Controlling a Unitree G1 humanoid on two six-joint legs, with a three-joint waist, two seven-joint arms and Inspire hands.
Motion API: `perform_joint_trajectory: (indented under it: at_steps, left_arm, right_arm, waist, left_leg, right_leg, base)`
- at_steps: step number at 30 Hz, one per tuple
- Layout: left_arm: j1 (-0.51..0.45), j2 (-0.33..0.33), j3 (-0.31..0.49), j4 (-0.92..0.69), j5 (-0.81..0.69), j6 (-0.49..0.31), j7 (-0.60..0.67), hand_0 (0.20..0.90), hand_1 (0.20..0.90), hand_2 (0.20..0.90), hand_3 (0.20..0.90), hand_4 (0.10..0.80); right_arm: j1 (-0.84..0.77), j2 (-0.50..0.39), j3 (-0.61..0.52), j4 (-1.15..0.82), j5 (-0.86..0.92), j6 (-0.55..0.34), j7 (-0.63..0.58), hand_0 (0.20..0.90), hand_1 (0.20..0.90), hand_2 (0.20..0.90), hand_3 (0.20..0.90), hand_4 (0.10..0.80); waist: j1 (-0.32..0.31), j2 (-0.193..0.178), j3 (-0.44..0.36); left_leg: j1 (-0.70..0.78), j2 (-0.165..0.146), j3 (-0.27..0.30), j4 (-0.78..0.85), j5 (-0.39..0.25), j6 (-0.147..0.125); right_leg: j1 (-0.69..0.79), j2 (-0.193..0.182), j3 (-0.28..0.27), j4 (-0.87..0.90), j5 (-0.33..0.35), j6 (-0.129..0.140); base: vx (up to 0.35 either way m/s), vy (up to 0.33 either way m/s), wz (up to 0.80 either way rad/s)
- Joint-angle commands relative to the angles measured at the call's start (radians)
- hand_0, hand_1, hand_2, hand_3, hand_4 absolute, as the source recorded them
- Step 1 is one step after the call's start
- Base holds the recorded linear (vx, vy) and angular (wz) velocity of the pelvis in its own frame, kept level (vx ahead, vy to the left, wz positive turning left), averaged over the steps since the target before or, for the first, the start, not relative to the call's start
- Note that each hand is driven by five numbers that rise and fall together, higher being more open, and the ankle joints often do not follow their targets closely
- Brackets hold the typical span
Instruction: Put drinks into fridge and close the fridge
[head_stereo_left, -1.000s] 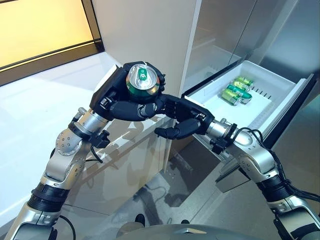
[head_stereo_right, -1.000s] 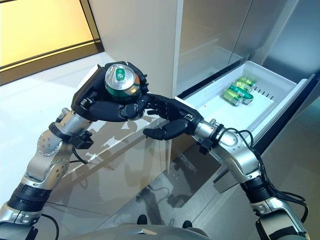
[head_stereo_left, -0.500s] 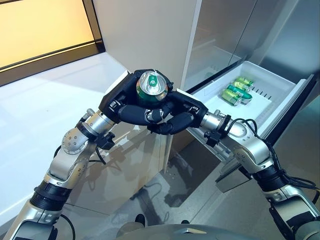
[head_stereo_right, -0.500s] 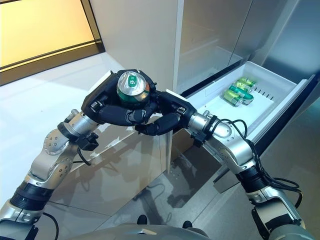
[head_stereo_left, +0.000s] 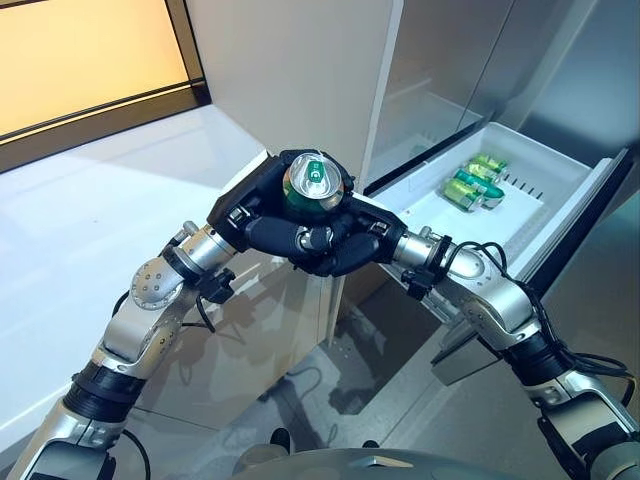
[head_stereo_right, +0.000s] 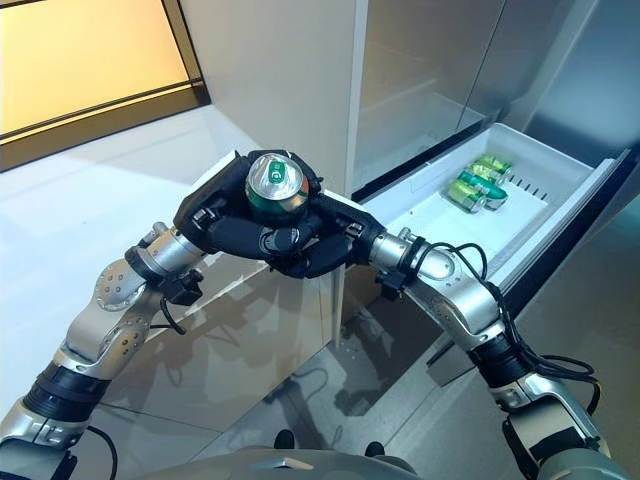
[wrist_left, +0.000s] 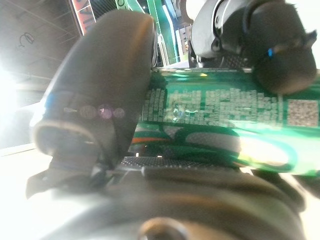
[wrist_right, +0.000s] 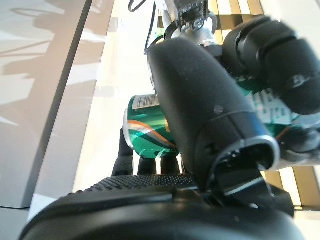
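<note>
A green can (head_stereo_left: 315, 185) stands upright with its silver top up, held in the air in front of the fridge. My left hand (head_stereo_left: 250, 207) is curled round it from the left. My right hand (head_stereo_left: 368, 240) is at it from the right, still nearly open, its fingers meeting the left hand's under the can. The can shows in the left wrist view (wrist_left: 215, 115) past the thumb (wrist_left: 100, 100), and in the right wrist view (wrist_right: 147, 132) behind the thumb (wrist_right: 200, 110). The white fridge drawer (head_stereo_left: 540, 175) is pulled open at the right.
Green cans (head_stereo_left: 472, 180) lie at the back left of the open drawer, with its dark front panel (head_stereo_left: 590, 225) at the right. A tall pale fridge panel (head_stereo_left: 290, 70) stands behind the hands. A white counter (head_stereo_left: 80, 200) lies at the left.
My right hand has moved a little left and is closing round the can. My left hand and the can have moved a little right, toward the drawer.
</note>
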Motion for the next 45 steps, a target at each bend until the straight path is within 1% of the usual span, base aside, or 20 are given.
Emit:
perform_joint_trajectory:
  at_steps: [1, 8, 11, 13, 14, 16, 17, 24, 30, 34, 38, 41, 43, 45]
  left_arm:
    - [-0.247, -0.032, -0.010, -0.077, -0.101, -0.114, 0.012, 0.300, 0.300, 0.300, 0.200, 0.100]
    - [-0.245, -0.040, -0.010, -0.079, -0.102, -0.102, 0.008, 0.300, 0.300, 0.300, 0.200, 0.100]
    - [-0.246, -0.033, -0.011, -0.078, -0.095, -0.106, 0.007, 0.300, 0.300, 0.300, 0.200, 0.100]
    - [-0.248, -0.029, -0.009, -0.077, -0.089, -0.114, 0.010, 0.900, 0.900, 0.900, 0.900, 0.800]
    - [-0.248, -0.029, -0.009, -0.077, -0.089, -0.114, 0.010, 0.900, 0.900, 0.900, 0.900, 0.800]
    - [-0.249, -0.023, 0.004, -0.078, -0.083, -0.121, 0.035, 0.900, 0.900, 0.900, 0.900, 0.800]
    - [-0.247, -0.023, 0.008, -0.077, -0.082, -0.123, 0.035, 0.900, 0.900, 0.900, 0.900, 0.800]
    - [-0.210, -0.019, 0.077, -0.072, -0.065, -0.152, 0.080, 0.900, 0.900, 0.900, 0.900, 0.800]
    - [-0.175, -0.023, 0.127, -0.065, -0.064, -0.165, 0.106, 0.900, 0.900, 0.900, 0.900, 0.800]
    - [-0.121, -0.047, 0.171, -0.065, -0.190, -0.150, 0.072, 0.900, 0.900, 0.900, 0.900, 0.800]
    - [-0.051, -0.131, 0.190, -0.072, -0.360, -0.100, 0.005, 0.900, 0.900, 0.900, 0.900, 0.800]
    - [-0.004, -0.198, 0.206, -0.081, -0.500, -0.055, -0.073, 0.900, 0.900, 0.900, 0.900, 0.800]
    - [0.014, -0.232, 0.212, -0.088, -0.584, -0.028, -0.104, 0.900, 0.900, 0.900, 0.900, 0.800]
    - [0.034, -0.272, 0.216, -0.097, -0.682, 0.016, -0.143, 0.900, 0.900, 0.900, 0.900, 0.800]
  right_arm:
    - [-0.191, 0.055, -0.014, -0.013, 0.097, -0.074, -0.009, 0.300, 0.300, 0.300, 0.200, 0.100]
    - [-0.202, 0.064, -0.020, -0.012, 0.093, -0.092, -0.036, 0.300, 0.300, 0.300, 0.200, 0.100]
    - [-0.205, 0.055, -0.026, -0.012, 0.096, -0.109, -0.054, 0.300, 0.300, 0.300, 0.200, 0.100]
    - [-0.209, 0.057, -0.033, -0.009, 0.092, -0.129, -0.072, 0.300, 0.300, 0.300, 0.200, 0.100]
    - [-0.209, 0.057, -0.033, -0.009, 0.092, -0.130, -0.072, 0.300, 0.300, 0.300, 0.200, 0.100]
    - [-0.209, 0.052, -0.052, -0.027, 0.078, -0.166, -0.100, 0.300, 0.300, 0.300, 0.200, 0.100]
    - [-0.208, 0.052, -0.055, -0.030, 0.076, -0.167, -0.104, 0.300, 0.300, 0.300, 0.200, 0.100]
    - [-0.203, 0.033, -0.118, -0.096, 0.063, -0.214, -0.158, 0.300, 0.300, 0.300, 0.200, 0.100]
    - [-0.188, 0.014, -0.172, -0.136, 0.060, -0.249, -0.169, 0.300, 0.300, 0.300, 0.200, 0.100]
    - [-0.164, 0.000, -0.216, -0.183, 0.059, -0.270, -0.170, 0.300, 0.300, 0.300, 0.200, 0.100]
    - [-0.134, -0.002, -0.261, -0.235, 0.061, -0.284, -0.163, 0.300, 0.300, 0.300, 0.200, 0.100]
    - [-0.116, -0.008, -0.296, -0.277, 0.066, -0.284, -0.168, 0.300, 0.300, 0.300, 0.200, 0.100]
    - [-0.109, -0.011, -0.315, -0.295, 0.074, -0.284, -0.171, 0.300, 0.300, 0.300, 0.200, 0.100]
    - [-0.097, -0.014, -0.336, -0.320, 0.085, -0.282, -0.177, 0.300, 0.300, 0.300, 0.200, 0.100]
  waist:
    - [0.009, 0.010, -0.100]
    - [0.010, 0.010, -0.102]
    - [0.009, 0.011, -0.101]
    - [0.010, 0.011, -0.102]
    - [0.010, 0.011, -0.102]
    - [0.007, 0.013, -0.104]
    - [0.007, 0.013, -0.104]
    - [0.008, 0.012, -0.106]
    - [0.007, 0.012, -0.107]
    - [0.008, 0.009, -0.109]
    - [0.002, 0.005, -0.108]
    - [-0.002, 0.001, -0.108]
    - [-0.006, -0.001, -0.109]
    - [-0.009, -0.004, -0.110]
  left_leg:
    - [0.022, -0.066, -0.046, 0.001, -0.124, 0.035]
    - [0.020, -0.066, -0.046, 0.001, -0.124, 0.036]
    - [0.020, -0.065, -0.045, 0.001, -0.123, 0.036]
    - [0.020, -0.065, -0.046, 0.001, -0.124, 0.036]
    - [0.020, -0.065, -0.046, 0.001, -0.124, 0.036]
    - [0.019, -0.066, -0.046, 0.001, -0.124, 0.036]
    - [0.019, -0.066, -0.046, 0.001, -0.124, 0.036]
    - [0.016, -0.066, -0.049, 0.001, -0.124, 0.035]
    - [0.016, -0.066, -0.052, 0.001, -0.123, 0.036]
    - [0.012, -0.066, -0.053, 0.001, -0.124, 0.035]
    - [0.014, -0.064, -0.052, 0.001, -0.126, 0.037]
    - [0.014, -0.064, -0.051, 0.001, -0.127, 0.037]
    - [0.011, -0.064, -0.050, 0.001, -0.124, 0.037]
    - [0.010, -0.064, -0.049, 0.001, -0.125, 0.038]
  right_leg:
    - [0.020, 0.030, -0.016, 0.015, -0.056, 0.008]
    - [0.019, 0.031, -0.016, 0.015, -0.056, 0.008]
    - [0.019, 0.031, -0.017, 0.016, -0.056, 0.007]
    - [0.018, 0.031, -0.018, 0.016, -0.056, 0.007]
    - [0.018, 0.031, -0.018, 0.016, -0.056, 0.007]
    - [0.017, 0.033, -0.016, 0.016, -0.056, 0.007]
    - [0.017, 0.033, -0.015, 0.016, -0.056, 0.007]
    - [0.014, 0.035, -0.011, 0.015, -0.058, 0.006]
    - [0.013, 0.036, -0.011, 0.017, -0.057, 0.005]
    - [0.010, 0.037, -0.008, 0.016, -0.057, 0.006]
    - [0.008, 0.040, -0.002, 0.016, -0.056, 0.004]
    - [0.007, 0.041, 0.003, 0.017, -0.056, 0.002]
    - [0.002, 0.041, 0.006, 0.019, -0.052, 0.000]
    - [-0.001, 0.042, 0.009, 0.021, -0.053, -0.001]
  base:
    - [0.000, 0.000, 0.00]
    - [0.000, 0.000, 0.00]
    - [0.000, 0.000, 0.00]
    - [0.000, 0.000, 0.00]
    - [0.000, 0.000, 0.00]
    - [0.000, 0.000, 0.00]
    - [0.000, 0.000, 0.00]
    - [0.000, 0.000, 0.00]
    - [0.000, 0.000, 0.00]
    - [0.000, 0.000, 0.00]
    - [0.000, 0.000, 0.00]
    - [0.000, 0.000, 0.00]
    - [0.000, 0.000, 0.00]
    - [-0.015, -0.002, -0.01]
